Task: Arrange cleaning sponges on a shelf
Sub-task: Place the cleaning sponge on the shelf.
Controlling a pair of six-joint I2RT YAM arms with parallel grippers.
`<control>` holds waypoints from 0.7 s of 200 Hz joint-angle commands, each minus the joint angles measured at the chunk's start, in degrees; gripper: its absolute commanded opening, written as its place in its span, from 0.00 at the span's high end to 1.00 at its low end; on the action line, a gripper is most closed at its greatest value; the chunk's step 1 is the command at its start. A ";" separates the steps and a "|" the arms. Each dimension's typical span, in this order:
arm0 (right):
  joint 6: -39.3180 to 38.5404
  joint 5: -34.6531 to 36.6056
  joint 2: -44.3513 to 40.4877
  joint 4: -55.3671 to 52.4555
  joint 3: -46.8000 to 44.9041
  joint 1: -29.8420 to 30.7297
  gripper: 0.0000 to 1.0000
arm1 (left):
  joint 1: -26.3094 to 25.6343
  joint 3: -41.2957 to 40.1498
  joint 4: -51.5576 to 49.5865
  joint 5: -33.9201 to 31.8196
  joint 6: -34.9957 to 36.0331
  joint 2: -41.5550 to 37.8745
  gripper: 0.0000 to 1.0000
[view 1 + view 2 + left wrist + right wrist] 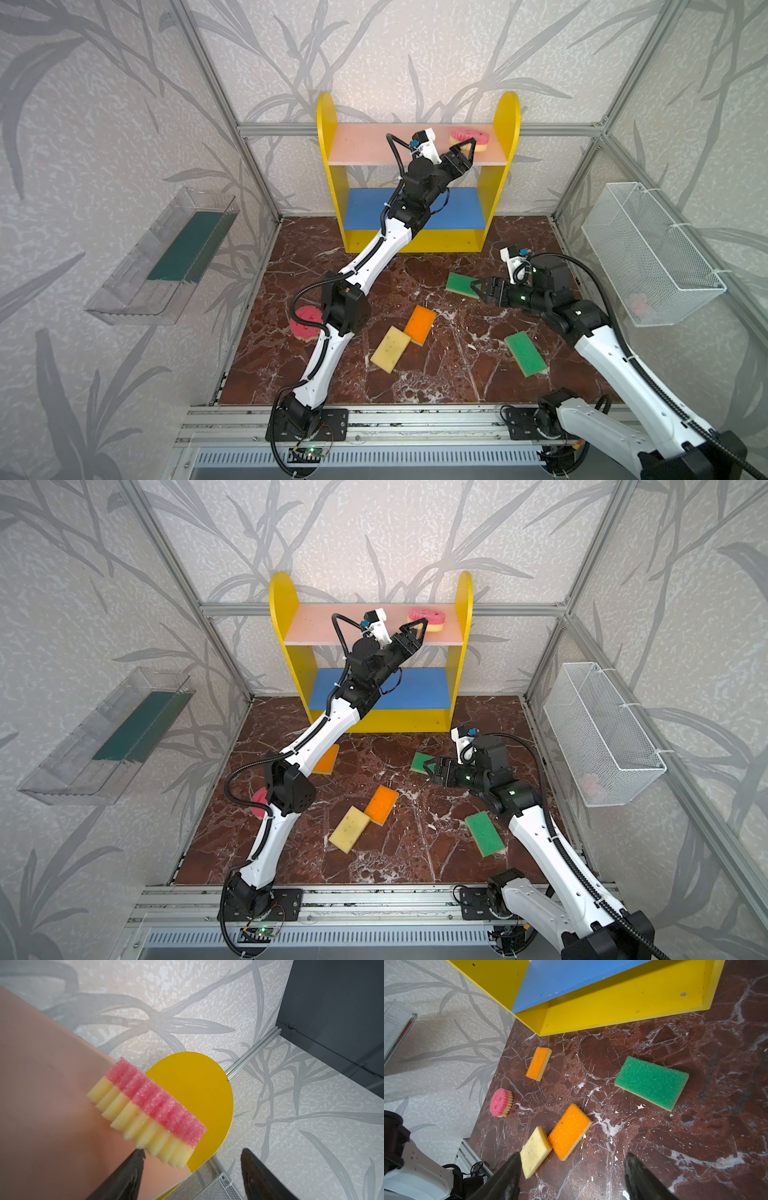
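A: Pink sponge (468, 136): where does it lie?
B: On the shelf (326, 124), on the top board, near the right side. The left claw (193, 1152) stands just before it, jaws apart, gripping nothing.
A: And the right claw (573, 1155)?
B: Jaws apart too, empty, over the floor (457, 374) near a green sponge (457, 282) (a second pink sponge (500, 1103) lies at the floor's left edge).
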 commanded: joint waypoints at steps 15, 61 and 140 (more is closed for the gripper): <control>-0.57 -0.50 0.11 1.46 -0.41 0.44 0.23 | 0.27 -5.55 -4.20 -2.54 2.15 -1.96 0.21; -0.49 -0.50 0.55 1.68 -0.20 0.70 0.23 | 0.24 -9.70 -6.13 -3.46 2.99 -4.69 0.21; -0.30 -0.33 0.23 1.83 -1.00 0.88 0.23 | -0.44 -13.99 -11.88 -7.25 5.04 -7.99 0.16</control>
